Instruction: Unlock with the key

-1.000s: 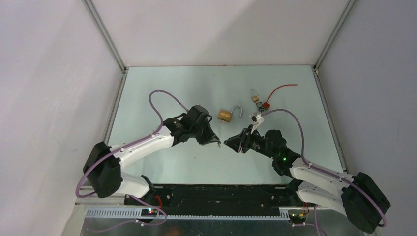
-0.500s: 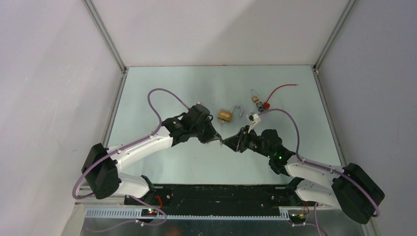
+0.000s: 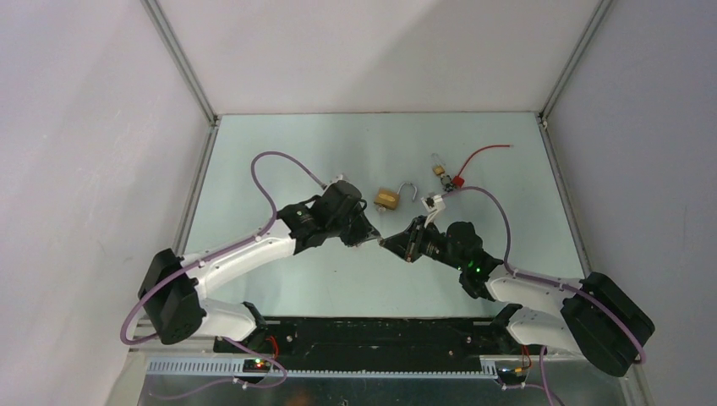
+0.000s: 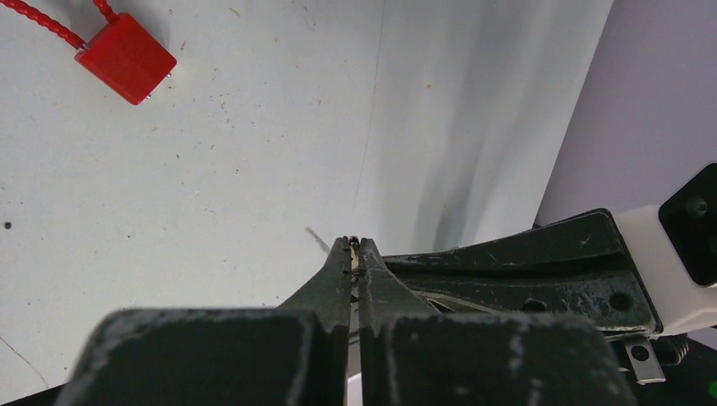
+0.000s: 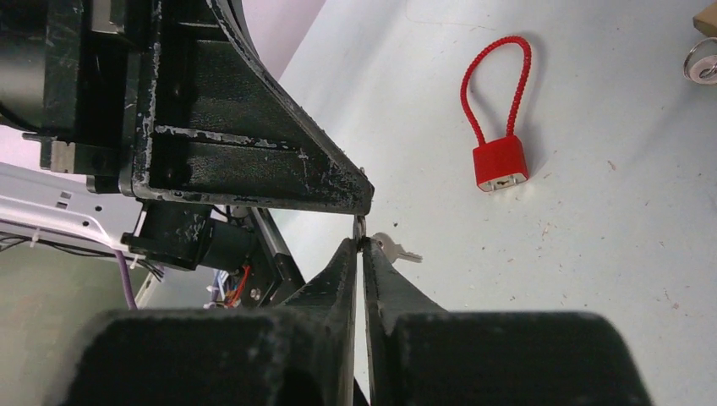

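Pale green tabletop (image 3: 279,161) is enclosed by plain white walls on three sides. Above its middle, the left gripper (image 3: 376,240) and the right gripper (image 3: 386,244) are brought tip to tip.

The left gripper's black fingers are pressed fully together. The key (image 5: 396,249), a tiny, flat, silvery-grey metal piece, is seen in the right wrist view exactly at this meeting point. Its rounded head is tucked against the fingertips and its blade projects sideways to the right of them. It appears to be pinched at the tip of the left gripper.

The right gripper's jaws are set narrow, with only a slim slit between them. Whether its pads bear on the key cannot be told.

A small brass padlock (image 3: 387,200), its silver shackle swung open, is located on the table just beyond the fingertips and apart from them. A red plastic block (image 5: 500,162) with an open red cable is laid on the table farther right.
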You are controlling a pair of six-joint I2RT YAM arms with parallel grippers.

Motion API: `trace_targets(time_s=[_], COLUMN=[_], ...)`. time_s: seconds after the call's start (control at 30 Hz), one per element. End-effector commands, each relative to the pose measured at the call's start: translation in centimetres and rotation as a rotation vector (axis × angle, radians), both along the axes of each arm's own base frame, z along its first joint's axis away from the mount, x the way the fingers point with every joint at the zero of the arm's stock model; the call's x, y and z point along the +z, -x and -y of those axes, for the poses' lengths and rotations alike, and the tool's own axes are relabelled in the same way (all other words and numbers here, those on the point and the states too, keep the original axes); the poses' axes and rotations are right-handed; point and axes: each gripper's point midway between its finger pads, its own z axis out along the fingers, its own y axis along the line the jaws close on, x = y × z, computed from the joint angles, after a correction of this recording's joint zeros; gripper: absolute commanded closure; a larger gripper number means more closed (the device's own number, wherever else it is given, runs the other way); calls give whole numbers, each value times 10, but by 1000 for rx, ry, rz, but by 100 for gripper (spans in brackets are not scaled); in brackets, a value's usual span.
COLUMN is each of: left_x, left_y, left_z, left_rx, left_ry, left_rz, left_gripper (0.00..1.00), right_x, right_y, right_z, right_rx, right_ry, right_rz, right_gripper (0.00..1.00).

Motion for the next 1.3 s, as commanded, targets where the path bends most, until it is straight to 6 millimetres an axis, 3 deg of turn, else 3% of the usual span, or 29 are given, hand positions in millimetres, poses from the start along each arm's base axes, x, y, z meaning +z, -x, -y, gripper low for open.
trace_targets(time_s=[0.0, 0.17, 0.23, 0.4, 0.5, 0.63, 0.73, 0.8, 0.83, 0.87, 0.9, 1.27], left_x=[35, 38, 40, 66, 84, 109, 116, 120, 135, 130, 146, 148], left_y=[-8, -8, -8, -16, -20, -18, -15, -12, -8, -6, -2, 9], left_z=[6, 5, 3, -16, -25, -24, -23, -19, -11, -10, -3, 19], left_rx=[17, 9, 12, 58, 48, -14, -56, -94, -123, -144, -170, -292], left_ry=[65, 62, 60, 53, 42, 77, 103, 143, 212, 226, 299, 374], left_rz=[93, 114, 130, 250, 340, 442, 498, 543, 590, 605, 651, 672], left_gripper=[99, 93, 84, 35, 23, 27, 34, 37, 38, 38, 38, 50], right_x=[24, 33, 37, 49, 57, 68, 77, 83, 86, 90, 93, 120], right_y=[-1, -2, -2, 0, 3, 3, 4, 5, 5, 7, 8, 12], right_z=[-7, -5, -3, 2, 5, 10, 14, 15, 16, 16, 16, 22], right_rx=[21, 22, 25, 32, 44, 35, 32, 35, 35, 43, 46, 51], right_ry=[-58, -74, -83, -111, -136, -172, -217, -243, -254, -273, -283, -393], right_rz=[63, 94, 107, 147, 173, 180, 169, 165, 166, 162, 160, 148], right_gripper=[97, 100, 100, 100, 100, 100, 100, 100, 100, 100, 100, 100])
